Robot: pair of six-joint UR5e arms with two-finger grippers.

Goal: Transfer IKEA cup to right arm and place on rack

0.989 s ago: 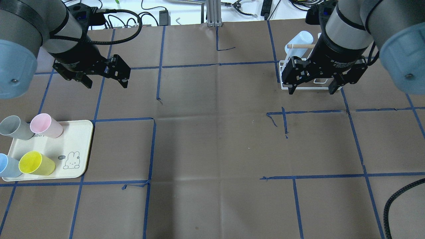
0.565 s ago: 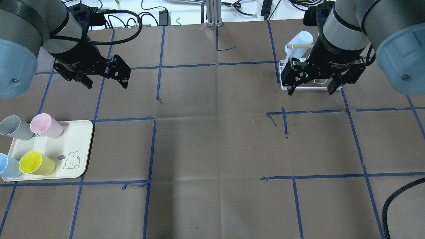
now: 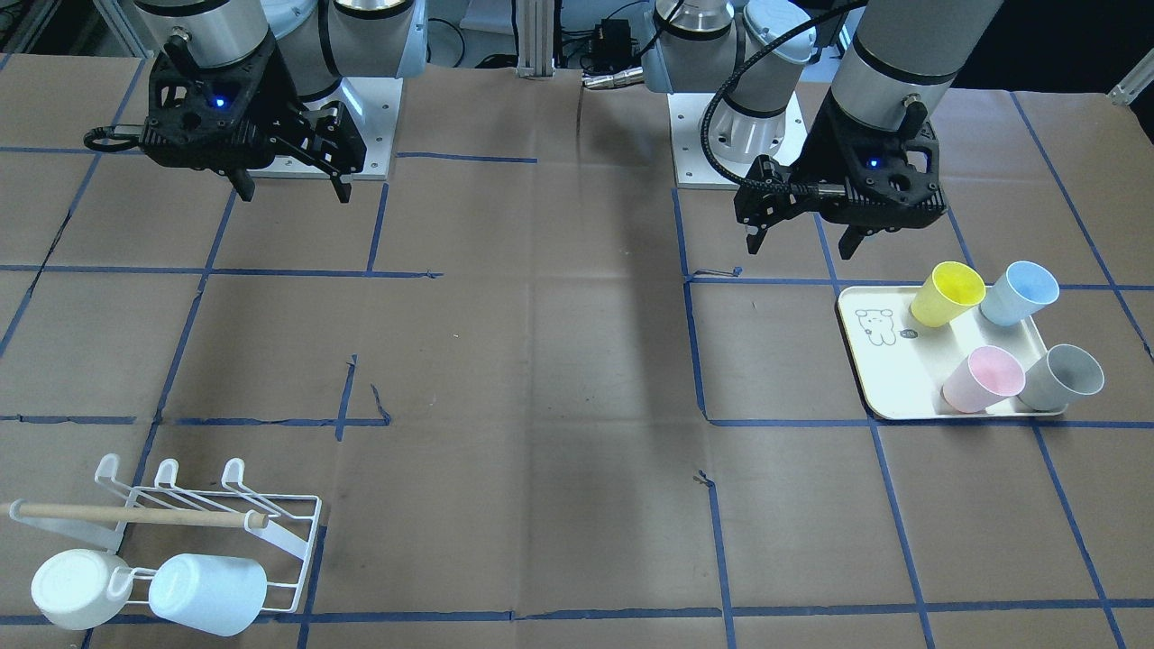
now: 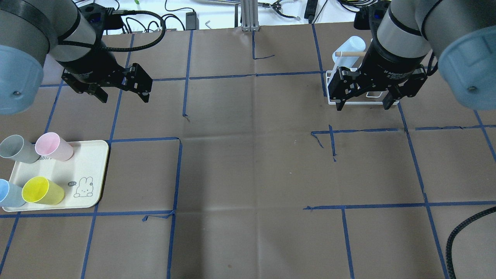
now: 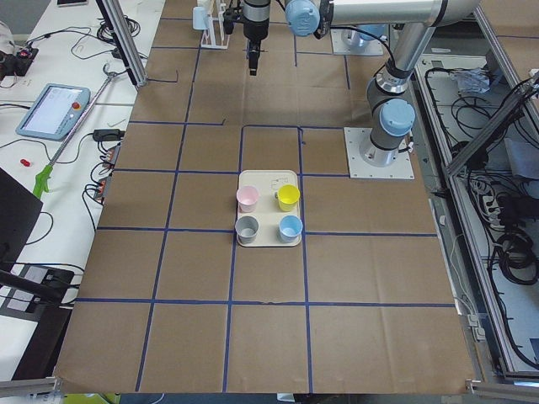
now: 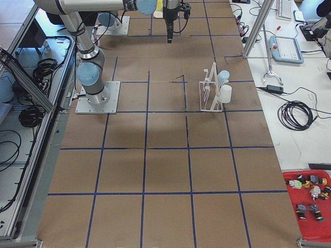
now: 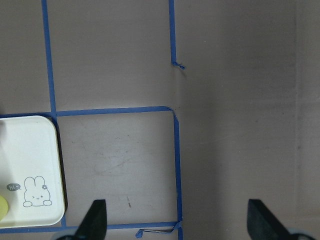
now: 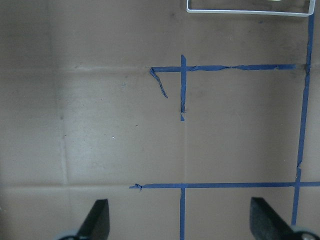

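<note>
Several plastic cups stand on a cream tray [image 4: 87, 162]: pink [image 4: 54, 146], grey [image 4: 17, 149], yellow [image 4: 42, 190] and blue [image 4: 8, 193]. My left gripper [image 4: 124, 99] is open and empty. It hovers above the table, beyond the tray and apart from the cups. My right gripper [image 4: 363, 106] is open and empty, hovering high in front of the white wire rack [image 3: 207, 514]. The rack holds a white cup [image 3: 72, 588] and a pale blue cup [image 3: 209, 593]. The left wrist view shows the tray corner [image 7: 30, 170] and a sliver of the yellow cup.
The table is covered in brown paper with a blue tape grid. Cables and a metal post [image 4: 248, 15] lie past the far edge. A braided hose [image 4: 461, 236] loops in at the near right. The right wrist view shows the rack's base wire [image 8: 245, 11].
My right gripper has stayed in place. The left gripper, the cups and the tray have not moved.
</note>
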